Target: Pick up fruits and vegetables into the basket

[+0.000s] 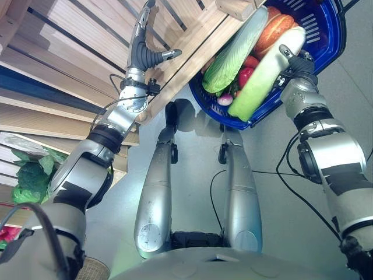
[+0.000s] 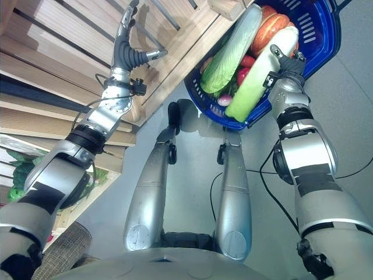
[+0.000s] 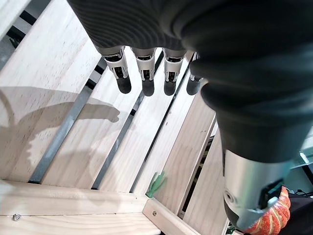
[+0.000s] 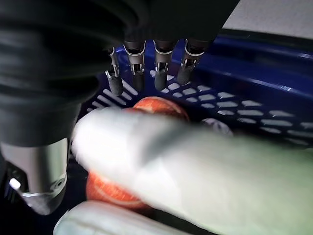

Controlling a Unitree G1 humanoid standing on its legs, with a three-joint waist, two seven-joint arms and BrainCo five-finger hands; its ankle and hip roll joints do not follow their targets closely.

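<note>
A blue plastic basket (image 1: 328, 49) holds a pale green cabbage (image 1: 232, 53), an orange pumpkin (image 1: 274, 28), a long pale green gourd (image 1: 263, 79), red fruits (image 1: 247, 72) and a small radish (image 1: 225, 99). My right hand (image 1: 295, 60) is inside the basket, just over the gourd (image 4: 205, 166), fingers (image 4: 159, 73) straight and open towards the basket wall (image 4: 254, 98); the pumpkin (image 4: 161, 105) lies below them. My left hand (image 1: 141, 51) is raised against the wooden slats, fingers (image 3: 146, 73) straight, holding nothing.
A slatted wooden shelf (image 1: 76, 35) fills the upper left, its corner (image 1: 236, 9) reaching the basket. Leafy greens (image 1: 30, 175) lie on a lower shelf at far left, something red (image 1: 6, 233) below them. A wicker thing (image 2: 65, 245) sits at the lower left.
</note>
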